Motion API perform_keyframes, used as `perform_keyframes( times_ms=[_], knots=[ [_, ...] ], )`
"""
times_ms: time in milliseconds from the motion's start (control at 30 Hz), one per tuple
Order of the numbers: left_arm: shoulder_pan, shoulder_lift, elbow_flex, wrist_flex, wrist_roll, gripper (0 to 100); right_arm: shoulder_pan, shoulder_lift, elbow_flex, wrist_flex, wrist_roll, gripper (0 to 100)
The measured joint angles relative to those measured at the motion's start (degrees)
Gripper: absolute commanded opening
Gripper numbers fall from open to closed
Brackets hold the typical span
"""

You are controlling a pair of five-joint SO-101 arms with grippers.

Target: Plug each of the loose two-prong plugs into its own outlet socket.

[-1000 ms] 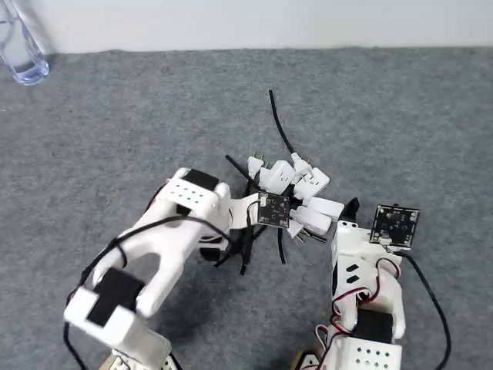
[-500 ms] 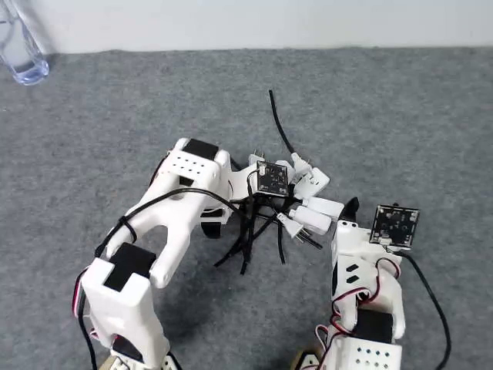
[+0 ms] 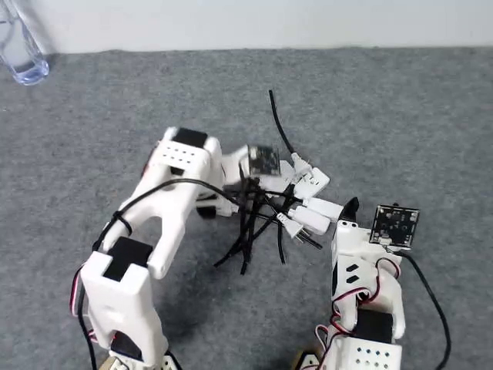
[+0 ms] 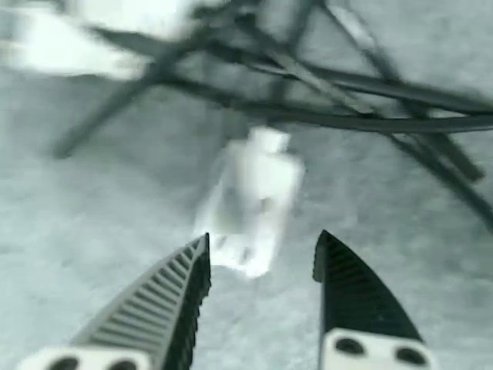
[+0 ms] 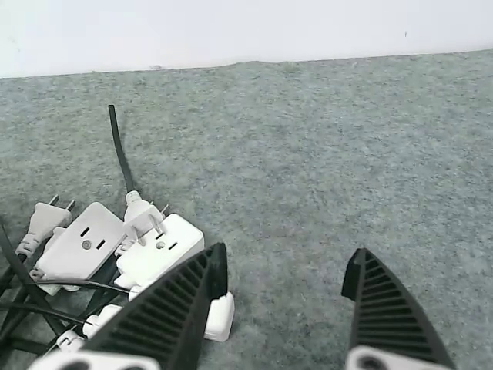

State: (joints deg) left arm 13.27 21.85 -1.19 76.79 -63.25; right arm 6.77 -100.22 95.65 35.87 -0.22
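Over the grey carpet (image 3: pixel 400 116), high view: a heap (image 3: pixel 308 185) of white plugs and outlet blocks lies tangled with black cords (image 3: pixel 250 231) mid-table. The left arm (image 3: pixel 181 173) bends over one side of the heap, and the right arm (image 3: pixel 358 266) sits just beside the other side. An edge plug (image 3: pixel 296 225) has bare prongs pointing out onto the carpet, so it's loose. A clear bottle (image 3: pixel 19 50) stands well apart in the far corner. Left wrist view: the left gripper (image 4: pixel 263 239) has its jaws spread and holds nothing. It hovers just over a blurred white outlet block that lies on the carpet by the cords and sits between the jaw tips. Whether they touch it, can't tell. Right wrist view: the right gripper (image 5: pixel 289 254) is also spread wide and empty, over bare carpet near the heap. Two outlet blocks (image 5: pixel 115 247) lie side by side, slots up and unfilled. A corded plug (image 5: pixel 142 210) rests across them, prongs showing and not inserted. A second plug (image 5: pixel 42 222) lies beside them, prongs free. Judgement: no plug seated anywhere visible, and the task is basically at the start. The left side looks set to pick an outlet block. Every insertion is still to do, and untangling the cords is likely needed first.
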Motion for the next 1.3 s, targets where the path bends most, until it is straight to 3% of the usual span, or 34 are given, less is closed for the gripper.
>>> perform_keyframes(
  times_ms=[600, 833, 1300],
  knots=[
    [-1.8, 13.4, -11.8, 2.8, -0.4, 21, 0.0, 0.0, 0.0, 0.0, 0.0, 25.2],
    [-1.8, 13.6, -11.8, 3.0, -0.4, 2, 0.0, 0.0, 0.0, 0.0, 0.0, 25.2],
    [-6.2, 19.8, -21.1, 9.5, -1.2, 1, 0.0, 0.0, 0.0, 0.0, 0.0, 25.2]
  ],
)
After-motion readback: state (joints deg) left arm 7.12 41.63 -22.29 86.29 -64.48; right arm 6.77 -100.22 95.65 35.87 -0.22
